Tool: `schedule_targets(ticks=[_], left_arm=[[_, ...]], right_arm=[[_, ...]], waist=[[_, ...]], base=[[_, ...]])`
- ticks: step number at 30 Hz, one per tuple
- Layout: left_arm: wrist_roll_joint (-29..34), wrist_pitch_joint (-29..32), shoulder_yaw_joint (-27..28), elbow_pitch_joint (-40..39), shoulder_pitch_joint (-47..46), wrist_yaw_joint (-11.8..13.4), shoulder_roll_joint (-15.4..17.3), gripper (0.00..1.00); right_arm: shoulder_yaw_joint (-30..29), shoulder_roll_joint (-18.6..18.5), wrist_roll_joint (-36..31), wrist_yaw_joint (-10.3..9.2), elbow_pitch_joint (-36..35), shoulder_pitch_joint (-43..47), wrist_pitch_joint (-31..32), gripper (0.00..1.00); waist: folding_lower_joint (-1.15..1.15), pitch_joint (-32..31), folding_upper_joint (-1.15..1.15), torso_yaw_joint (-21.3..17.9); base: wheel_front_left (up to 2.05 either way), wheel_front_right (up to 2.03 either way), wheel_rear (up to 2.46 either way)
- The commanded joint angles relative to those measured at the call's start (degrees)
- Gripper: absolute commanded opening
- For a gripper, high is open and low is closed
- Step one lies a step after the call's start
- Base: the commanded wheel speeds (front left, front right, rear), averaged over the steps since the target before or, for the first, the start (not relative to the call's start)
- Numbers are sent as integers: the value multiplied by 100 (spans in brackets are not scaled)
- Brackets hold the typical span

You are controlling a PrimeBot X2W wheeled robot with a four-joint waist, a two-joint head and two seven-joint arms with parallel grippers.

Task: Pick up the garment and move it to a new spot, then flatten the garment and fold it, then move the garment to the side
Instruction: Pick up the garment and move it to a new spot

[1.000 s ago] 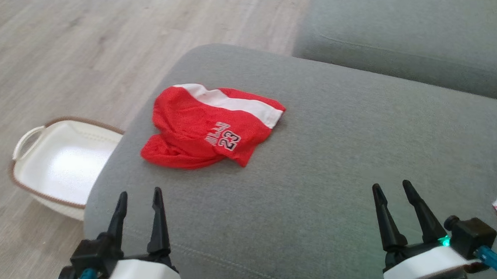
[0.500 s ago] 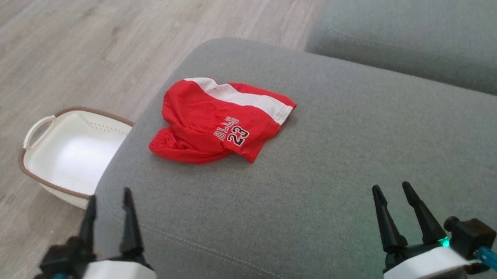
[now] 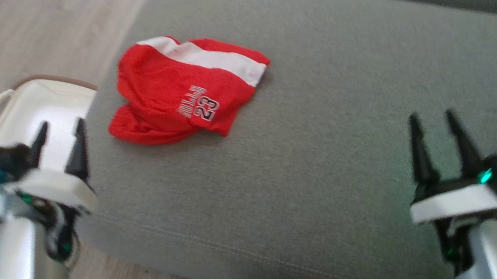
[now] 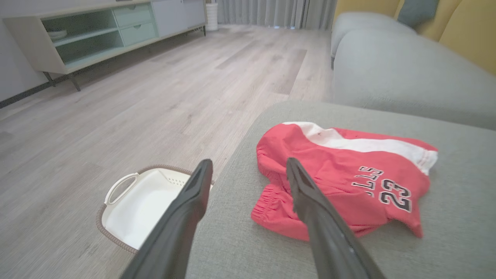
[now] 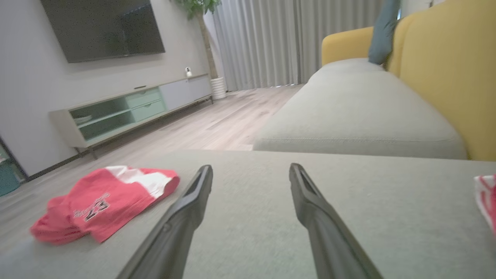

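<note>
The left gripper (image 3: 63,124) hangs at the lower left, above the cushion's (image 3: 318,143) left edge and the white basket (image 3: 23,107) on the floor. Its fingers point forward, spread wide and empty. The right gripper (image 3: 431,115) hovers over the cushion's right part, fingers also wide apart and holding nothing.

The garment (image 3: 175,92) lies on the cushion near its left edge, ahead of the left gripper and apart from both. It is red with a white band and a dark "23", crumpled and partly folded over itself.
</note>
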Motion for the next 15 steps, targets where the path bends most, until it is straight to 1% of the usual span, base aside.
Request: schedule_targets(ticks=[1, 4, 6, 9, 10, 12, 15], left_arm=[[-157, 261, 282, 103, -571, -77, 383, 100], [-336, 707, 229, 601, -1122, -183, 681, 100], [-463, 1016, 45, 901, -1486, -241, 871, 100], [-720, 1253, -250, 1295, -2040, -269, 1093, 100], [-923, 1412, -610, 1529, -2364, -272, 1271, 100], [-956, 1542, -1011, 1791, -2664, -273, 1497, 100], [-1193, 1765, -1456, 2232, -3107, -274, 1622, 100]], right_arm=[[-40, -33, -55, -4, -371, -377, 50, 100], [-291, -33, -213, -4, -657, -627, 184, 100], [-420, -33, -311, -4, -846, -757, 300, 100], [-491, -33, -452, -4, -1135, -903, 458, 100], [-495, -33, -521, -4, -1311, -971, 555, 100], [-479, -33, -566, -4, -1470, -1022, 642, 100], [-447, -33, -597, -4, -1669, -1075, 745, 100]], waist=[[0, 520, 0, -447], [0, 840, 0, -648], [0, 1065, 0, -750], [0, 1363, 0, -890], [0, 1536, 0, -974], [0, 1688, 0, -1042], [0, 1888, 0, -1124]], base=[[0, 0, 0], [0, 0, 0], [0, 0, 0], [0, 0, 0], [0, 0, 0], [0, 0, 0], [0, 0, 0]])
